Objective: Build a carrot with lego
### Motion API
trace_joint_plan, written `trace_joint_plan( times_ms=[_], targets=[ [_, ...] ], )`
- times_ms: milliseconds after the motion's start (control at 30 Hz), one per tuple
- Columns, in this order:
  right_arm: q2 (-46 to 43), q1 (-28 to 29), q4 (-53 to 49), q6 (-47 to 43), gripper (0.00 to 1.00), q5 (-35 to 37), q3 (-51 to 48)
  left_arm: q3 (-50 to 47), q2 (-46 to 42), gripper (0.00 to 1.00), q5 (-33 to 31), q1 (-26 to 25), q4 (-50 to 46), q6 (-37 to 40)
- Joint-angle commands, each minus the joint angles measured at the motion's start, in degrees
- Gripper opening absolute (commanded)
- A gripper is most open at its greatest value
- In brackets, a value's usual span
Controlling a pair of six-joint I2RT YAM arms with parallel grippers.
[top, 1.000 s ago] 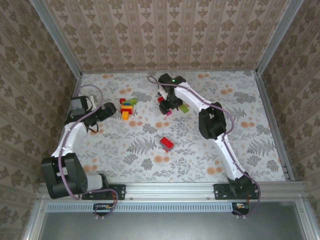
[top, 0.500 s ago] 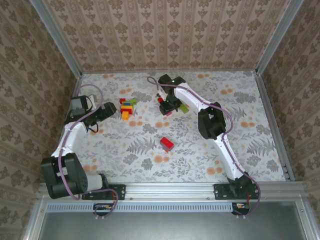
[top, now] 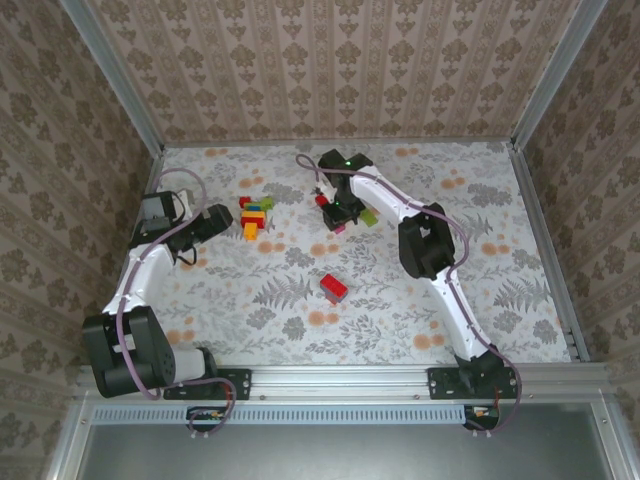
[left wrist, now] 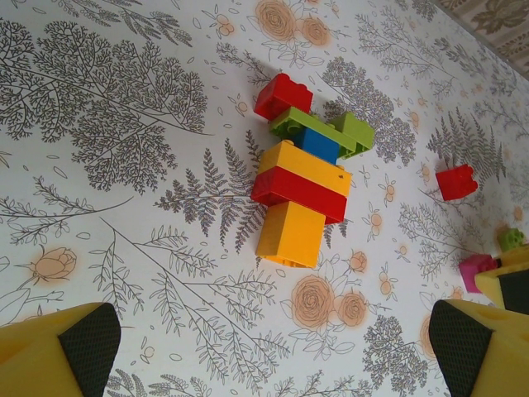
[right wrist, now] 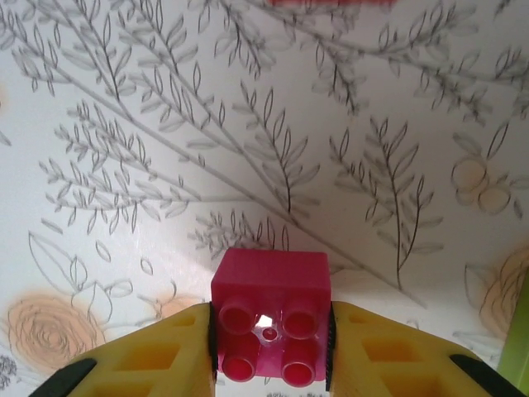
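Pick step: right gripper (right wrist: 270,335) clamps the magenta brick (right wrist: 269,281), well right of the stack (left wrist: 302,186). Left gripper (left wrist: 277,343) gapes wide (empty). Next move: lift, carry to the lone red brick in mid-table, align studs.

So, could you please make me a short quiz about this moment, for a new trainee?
1. True or false: the right gripper is shut on the magenta brick.
2. The left gripper is: A open, holding nothing; B shut on a red brick; C shut and empty.
3. Short answer: does any gripper touch the brick stack?
Key: 1 true; 2 A; 3 no, both are apart from it.
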Motion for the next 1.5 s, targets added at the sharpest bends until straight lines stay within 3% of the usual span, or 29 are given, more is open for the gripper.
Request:
trace_joint_plan(
  times_ms=[0,233,467,833,1167,1467],
  targets=[
    [-10.0,1.2,1.5,1.0,0.33,-0.2,-7.6,1.7,0.5,1.0,0.3,-0.2,-0.2,1.2],
    [-28.0,6.8,6.3,1.1,0.33,-0.6,-29.0,1.8,0.5,1.0,0.4,-0.2,-0.1,1.1],
    [-37.3,12.7,8.9,1.3,0.33,-1.1,-41.3,2.0,1.0,1.0,0.2,-0.6,-0.1,1.2],
    [-40.6,16.4,10.0,1.7,0.33,-0.5,-46.3,2.1,1.0,1.0,0.0,-0.8,-0.5,1.4],
    [-42.7,16.3,9.4,3.7,0.32,5.4,-45.3,2.1,1.0,1.0,0.2,-0.9,-0.4,1.4],
    [-42.7,17.0,9.0,3.3,0.32,1.7,-44.8,2.1,1.0,1.0,0.1,-1.0,-0.5,1.5]
  ],
)
